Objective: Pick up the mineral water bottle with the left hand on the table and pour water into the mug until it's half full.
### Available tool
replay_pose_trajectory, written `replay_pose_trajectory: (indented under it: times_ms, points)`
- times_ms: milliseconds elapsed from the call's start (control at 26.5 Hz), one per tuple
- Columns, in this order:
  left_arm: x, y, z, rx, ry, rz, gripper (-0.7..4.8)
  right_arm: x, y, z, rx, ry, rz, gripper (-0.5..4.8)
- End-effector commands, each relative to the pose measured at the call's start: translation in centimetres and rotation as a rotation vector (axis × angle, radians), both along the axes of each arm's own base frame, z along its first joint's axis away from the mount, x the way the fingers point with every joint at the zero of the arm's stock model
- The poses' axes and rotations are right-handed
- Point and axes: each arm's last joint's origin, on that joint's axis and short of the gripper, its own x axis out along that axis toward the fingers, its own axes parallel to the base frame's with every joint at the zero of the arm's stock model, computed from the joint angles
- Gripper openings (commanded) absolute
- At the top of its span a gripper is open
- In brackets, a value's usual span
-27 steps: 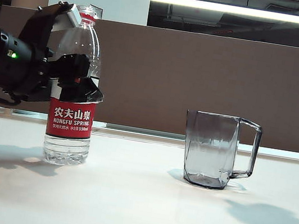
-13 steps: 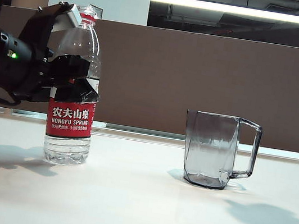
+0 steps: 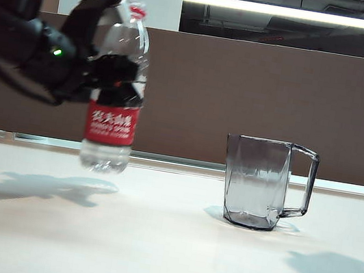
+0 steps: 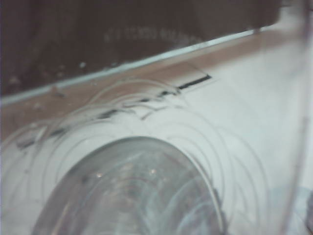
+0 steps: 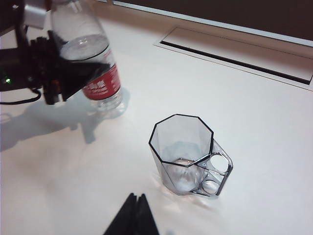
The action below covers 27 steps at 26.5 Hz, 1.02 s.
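Note:
The mineral water bottle [image 3: 116, 84] hangs above the table [image 3: 151, 242], a little tilted, its red label below the black fingers. My left gripper [image 3: 110, 75] is shut on the bottle's middle, seen also from the right wrist as the left gripper [image 5: 73, 68] on the bottle [image 5: 93, 58]. In the left wrist view the clear ribbed bottle [image 4: 137, 191] fills the frame and hides the fingers. The smoky grey mug [image 3: 264, 184] stands upright to the right, handle away from the bottle; the mug [image 5: 183, 147] is empty. My right gripper [image 5: 137, 197] is shut, near the mug, holding nothing.
A brown partition [image 3: 258, 93] runs along the table's far edge. A long cable slot [image 5: 234, 51] lies in the tabletop behind the mug. The bottle's shadow [image 3: 56, 186] falls on the table under it.
The left gripper closed on the bottle, then lifted it off the table and carried it a little to the right, toward the mug. The mug has not moved.

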Motion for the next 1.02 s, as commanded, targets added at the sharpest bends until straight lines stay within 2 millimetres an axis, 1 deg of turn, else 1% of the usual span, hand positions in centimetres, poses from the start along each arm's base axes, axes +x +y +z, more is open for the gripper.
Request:
replay_pose_trajectory:
  times_ms: [38,151,377,453,641,717,792,830,1019]
  points:
    - [1.5,-0.9,1.7,0.036,-0.066,-0.013,2.18,-0.1,0.0,0.3,0.011,-0.014,0.003,-0.02]
    - [2.9,-1.6,2.4,0.07,-0.075,-0.019,2.18,-0.1,0.0,0.3,0.01,-0.013,0.003,-0.02]
    - [4.6,-2.7,3.0,0.163,-0.134,-0.041,2.18,-0.1,0.0,0.3,0.007,-0.01,0.003,-0.01]
    - [5.0,-3.5,3.1,0.219,-0.141,-0.063,2.18,-0.1,0.0,0.3,0.007,-0.01,0.003,-0.01]
    - [5.5,-5.5,3.1,0.323,-0.198,-0.124,2.18,-0.1,-0.1,0.3,0.006,-0.009,0.003,-0.02]
    - [5.8,-6.8,2.8,0.367,-0.212,-0.16,2.18,-0.1,-0.1,0.3,0.006,-0.01,0.002,-0.01]
    - [5.9,-8.5,2.3,0.459,-0.239,-0.219,2.18,-0.1,-0.1,0.3,0.006,-0.009,0.003,-0.02]
    - [5.9,-9.0,2.2,0.484,-0.247,-0.235,2.18,-0.1,-0.1,0.3,0.007,-0.009,0.002,-0.02]
    - [6.2,-9.7,2.0,0.554,-0.308,-0.261,2.18,-0.1,-0.1,0.3,0.007,-0.009,0.002,-0.02]
